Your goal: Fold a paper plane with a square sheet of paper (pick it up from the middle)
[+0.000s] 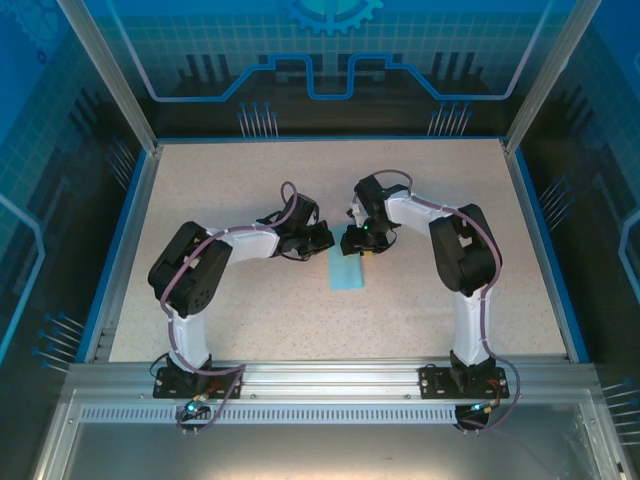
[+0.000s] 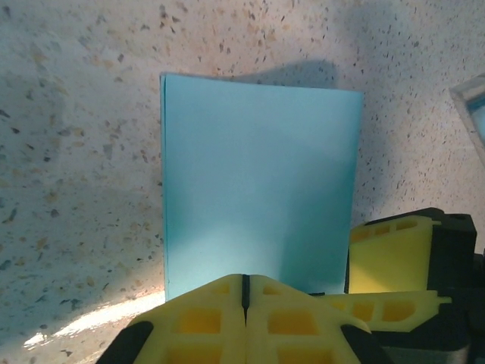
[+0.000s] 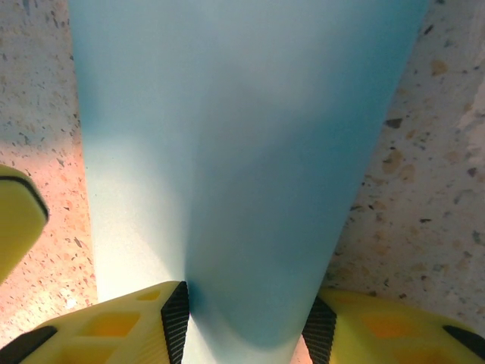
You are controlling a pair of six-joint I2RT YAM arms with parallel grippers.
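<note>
the square sheet of paper [image 1: 347, 270] lies mid-tabletop [image 1: 250, 180] between the arms, doubled into a narrow rectangle, its two layers showing along one long edge in the left wrist view [image 2: 258, 189]. the right gripper [image 3: 246, 318] has the sheet's end between half-spread jaws, pads against both edges, the paper bowed. the left gripper [image 2: 245, 284] hangs at that same end, jaws pressed together, holding nothing. this looks like the first centre fold; next probably comes flattening the crease, needing a firm, square press. nothing is written on the paper; the backdrop carries only blue line graphics.
</note>
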